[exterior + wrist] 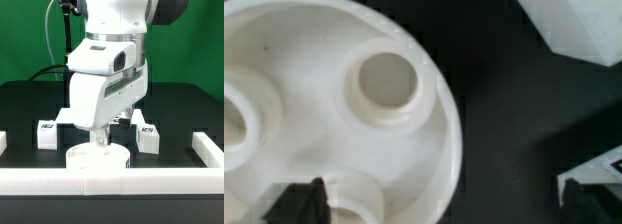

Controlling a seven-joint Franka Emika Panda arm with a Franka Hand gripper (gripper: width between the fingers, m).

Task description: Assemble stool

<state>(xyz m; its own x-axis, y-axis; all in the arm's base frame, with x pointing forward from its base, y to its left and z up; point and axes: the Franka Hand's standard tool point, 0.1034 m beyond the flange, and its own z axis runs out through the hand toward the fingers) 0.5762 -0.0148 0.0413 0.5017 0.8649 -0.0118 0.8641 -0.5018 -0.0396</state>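
Careful: your fingers (pixel 299 203) are wide open and hold nothing, low over the round seat (pixel 98 157).

The seat lies on the dark surface (pixel 185 110), just beside the long white rail (pixel 150 180). If you close on its smooth edge off to one side, it could slip out or get pushed into the rail (I think the hole (pixel 388 80) could catch a finger too). One leg (pixel 45 133) stands near on the exterior view's left and a second leg (pixel 147 136) on the right. A wide swing of the arm could knock them over.

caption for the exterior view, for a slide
Panda arm with open jaws poised over the round stool seat, a tagged leg on each side
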